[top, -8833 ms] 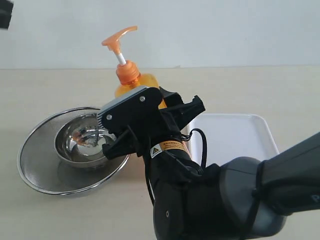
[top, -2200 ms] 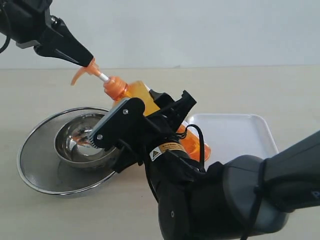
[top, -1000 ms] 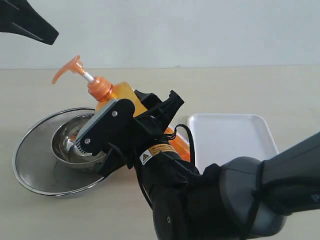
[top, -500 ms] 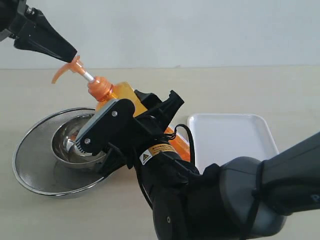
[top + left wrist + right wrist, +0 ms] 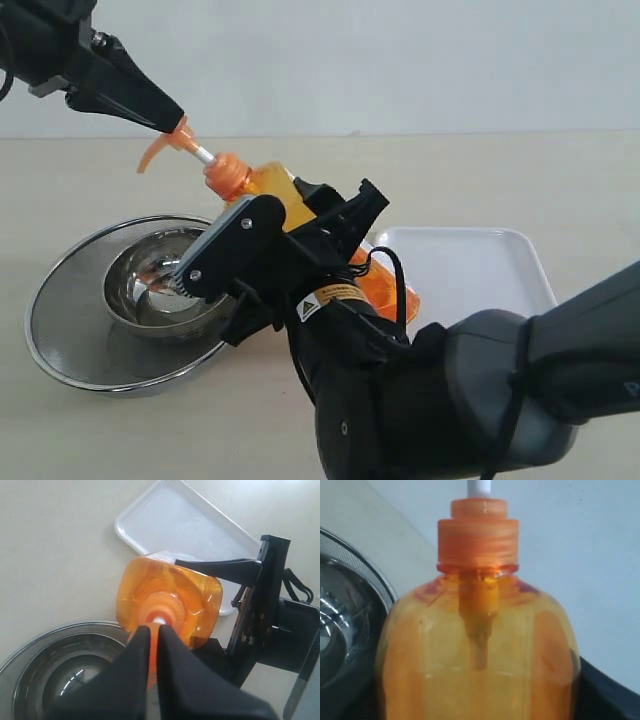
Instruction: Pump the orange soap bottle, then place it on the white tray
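The orange soap bottle (image 5: 272, 186) leans to the left over the steel bowls, its base off the table. My right gripper (image 5: 280, 240) is shut on its body, one finger on each side. In the right wrist view the bottle (image 5: 480, 645) fills the frame, with the collar and white stem on top. My left gripper (image 5: 171, 122) comes in from the upper left, its fingers nearly together, with the tips resting on the orange pump head (image 5: 163, 150). The left wrist view looks down between the left gripper (image 5: 154, 629) fingers onto the bottle (image 5: 195, 595). The white tray (image 5: 480, 270) lies to the right, bare.
Two nested round steel bowls (image 5: 60, 320) sit at the left, partly under the tilted bottle and the right gripper's finger. The right arm's dark bulk fills the lower foreground. In the left wrist view the tray (image 5: 170, 520) lies beyond the bottle.
The left gripper came down from the upper left onto the pump head. The bottle and right gripper tilted to the left, and the white stem shows shorter.
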Tool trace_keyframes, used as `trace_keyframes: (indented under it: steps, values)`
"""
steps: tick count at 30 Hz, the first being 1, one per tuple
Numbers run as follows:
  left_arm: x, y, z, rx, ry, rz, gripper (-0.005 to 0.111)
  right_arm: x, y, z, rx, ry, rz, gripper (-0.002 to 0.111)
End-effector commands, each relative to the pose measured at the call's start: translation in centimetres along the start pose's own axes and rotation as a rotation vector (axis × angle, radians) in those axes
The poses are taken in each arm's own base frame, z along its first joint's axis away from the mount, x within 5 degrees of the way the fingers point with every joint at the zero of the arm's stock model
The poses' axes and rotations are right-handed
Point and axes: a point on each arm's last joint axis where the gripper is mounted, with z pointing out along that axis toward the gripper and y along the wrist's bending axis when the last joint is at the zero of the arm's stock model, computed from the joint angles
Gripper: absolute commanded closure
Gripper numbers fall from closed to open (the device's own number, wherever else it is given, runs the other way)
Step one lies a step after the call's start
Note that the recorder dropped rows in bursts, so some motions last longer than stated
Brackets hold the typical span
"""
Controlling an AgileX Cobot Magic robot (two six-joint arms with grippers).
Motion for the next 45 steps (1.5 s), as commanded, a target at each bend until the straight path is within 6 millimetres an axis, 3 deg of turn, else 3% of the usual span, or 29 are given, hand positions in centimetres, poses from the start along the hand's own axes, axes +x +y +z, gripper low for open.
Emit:
trace_keyframes:
  steps: [1,25,27,31,33,35,38,45]
  values:
    - [0.7,-0.1,2.0,0.046,0.08,-0.004,0.102,-1.8,0.0,-0.1,-0.011,-0.112,0.008,0.108]
    - [1.3,0.4,2.8,0.02,0.076,-0.03,0.102,-1.9,0.1,-0.2,-0.024,-0.125,0.016,0.108]
    - [0.8,0.6,1.3,-0.058,0.012,-0.018,0.102,-1.8,0.1,-0.2,-0.017,-0.118,0.022,0.108]
    - [-0.2,0.9,-4.5,-0.301,-0.198,-0.082,0.102,-1.7,-0.4,-0.1,0.035,-0.105,0.046,0.108]
    - [-0.2,-0.1,-8.0,-0.412,-0.321,-0.1,0.102,-1.7,-0.7,-0.2,0.064,-0.1,0.058,0.108]
    - [0.3,-1.6,-10.1,-0.483,-0.451,-0.106,0.102,-1.5,-0.9,-0.2,0.088,-0.089,0.07,0.108]
    - [1.8,-3.6,-11.0,-0.516,-0.621,-0.084,0.102,-1.3,-1.0,-0.2,0.1,-0.07,0.119,0.108]
    - [4.6,-6.1,-10.9,-0.521,-0.792,-0.135,0.102,-1.1,-1.3,-0.2,0.124,-0.043,0.208,0.108]
